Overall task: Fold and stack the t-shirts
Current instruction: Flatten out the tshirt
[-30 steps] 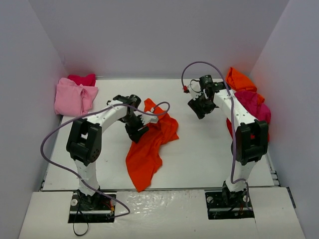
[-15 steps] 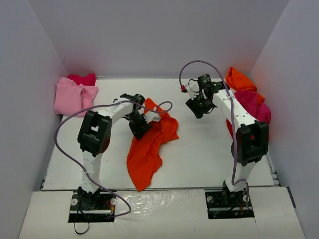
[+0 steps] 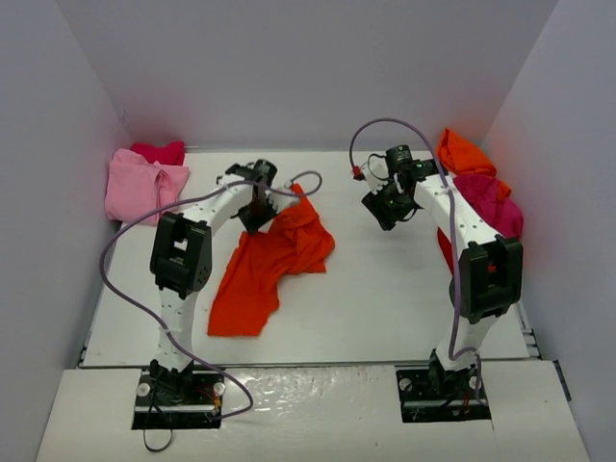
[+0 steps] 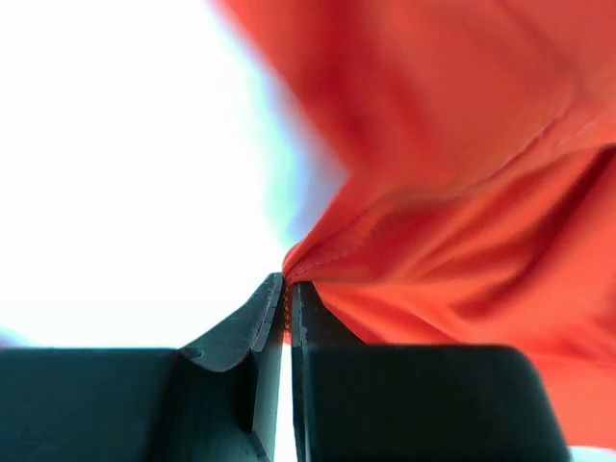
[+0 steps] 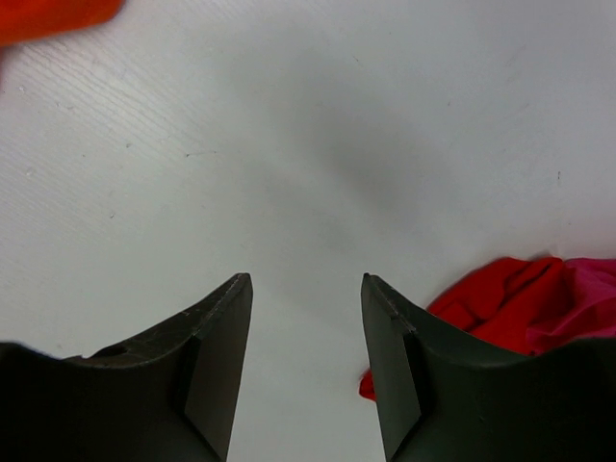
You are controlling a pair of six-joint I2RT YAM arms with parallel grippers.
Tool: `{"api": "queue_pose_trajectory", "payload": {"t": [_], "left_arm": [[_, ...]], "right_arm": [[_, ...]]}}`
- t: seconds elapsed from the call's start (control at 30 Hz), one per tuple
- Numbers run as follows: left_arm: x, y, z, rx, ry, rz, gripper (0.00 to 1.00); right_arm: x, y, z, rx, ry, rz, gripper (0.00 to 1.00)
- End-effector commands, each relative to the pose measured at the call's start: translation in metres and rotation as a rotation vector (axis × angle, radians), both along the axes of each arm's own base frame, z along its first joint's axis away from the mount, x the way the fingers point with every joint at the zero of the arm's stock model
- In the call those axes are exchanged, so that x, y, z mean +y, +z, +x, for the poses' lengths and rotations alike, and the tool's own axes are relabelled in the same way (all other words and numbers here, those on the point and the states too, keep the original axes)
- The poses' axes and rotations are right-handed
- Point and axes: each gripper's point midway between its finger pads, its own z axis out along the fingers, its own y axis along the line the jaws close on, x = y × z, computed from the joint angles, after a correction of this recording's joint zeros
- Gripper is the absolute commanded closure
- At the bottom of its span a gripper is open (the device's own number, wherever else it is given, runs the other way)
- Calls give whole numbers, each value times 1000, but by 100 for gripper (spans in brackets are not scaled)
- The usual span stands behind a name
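From above, the orange-red t-shirt lies crumpled at the middle of the table, trailing toward 7 o'clock from the left gripper, which bites its upper edge. A pink t-shirt sits at 10 o'clock, and a pile of t-shirts waits at 2 o'clock. The step in hand looks like spreading this shirt flat before folding. It would likely go best with the pinch kept low and drawn away from the bunched cloth, while the right gripper, hovering apart at 2 o'clock from the shirt, takes an opposite corner so the fabric tensions evenly and does not drag as a lump. The left wrist view shows the left gripper with its jaws fully together on a hemmed fold of the orange-red t-shirt, which fans out toward 2 o'clock. The bite is thin, so a quick pull might slip it. The right wrist view shows the right gripper about half spread over bare table and holding nothing, with a red t-shirt at 4 o'clock.
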Motion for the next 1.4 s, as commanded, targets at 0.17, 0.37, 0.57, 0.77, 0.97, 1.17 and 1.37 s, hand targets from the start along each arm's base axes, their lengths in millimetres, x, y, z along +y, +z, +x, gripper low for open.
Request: {"api": "queue_pose_trajectory", "payload": {"t": [0.17, 0.37, 0.57, 0.77, 0.97, 1.17, 1.37], "left_arm": [[-137, 177, -5, -378, -391, -56, 100], [-230, 210, -177, -219, -1021, -193, 100], [-247, 291, -261, -361, -1250, -406, 100], [-186, 409, -129, -756, -692, -643, 100], [-33, 386, 41, -876, -146, -416, 100], [47, 215, 87, -441, -12, -167, 100], [41, 121, 58, -240, -68, -125, 100]], "right_arm": [[-61, 65, 22, -217, -161, 29, 54], [-147, 102, 36, -335, -387, 75, 54], [-179, 116, 34, -380, -453, 78, 54], [-183, 121, 38, -398, -474, 95, 54], [-177, 119, 43, -389, -466, 129, 54], [-171, 110, 41, -362, -455, 142, 54], [-163, 105, 44, -347, -431, 144, 54]]}}
